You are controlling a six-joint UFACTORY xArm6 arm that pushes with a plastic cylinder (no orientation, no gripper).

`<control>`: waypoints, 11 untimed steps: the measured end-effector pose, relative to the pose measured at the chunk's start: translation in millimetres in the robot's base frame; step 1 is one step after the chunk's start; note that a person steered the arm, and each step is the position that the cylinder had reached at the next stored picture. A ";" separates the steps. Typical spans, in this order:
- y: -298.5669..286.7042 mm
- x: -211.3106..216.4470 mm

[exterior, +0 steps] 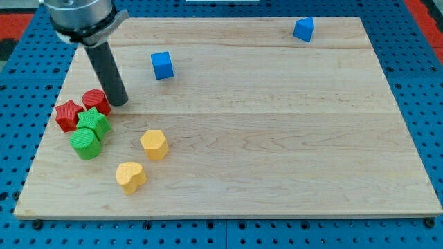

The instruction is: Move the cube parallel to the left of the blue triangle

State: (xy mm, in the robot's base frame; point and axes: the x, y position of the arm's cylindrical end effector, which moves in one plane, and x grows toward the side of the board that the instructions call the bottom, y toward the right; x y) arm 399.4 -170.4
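Now my tip point(120, 102) — beside red cylinder point(96, 102).

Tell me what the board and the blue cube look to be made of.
Board: apparently light wood, matte, with visible grain lines and plank seams.
Blue cube: probably plastic or painted wood, uniform saturated colour with no grain showing; the view leaves it open.
My tip rests beside the red cylinder, away from the cube.

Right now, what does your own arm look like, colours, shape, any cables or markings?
A wide, round, dark metallic collar at the view's top left, cut off by the frame. From it runs a straight, smooth, dark grey-black cylindrical rod ending in my tip. I see no cables, labels or markings on it.
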 end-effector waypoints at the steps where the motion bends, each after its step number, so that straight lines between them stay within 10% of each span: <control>1: 56.8 -64.6; 2: 126.2 -83.2; 5: 95.8 -92.1; 7: 209.3 -112.8; 9: 104.6 -99.1; 11: 172.1 -135.1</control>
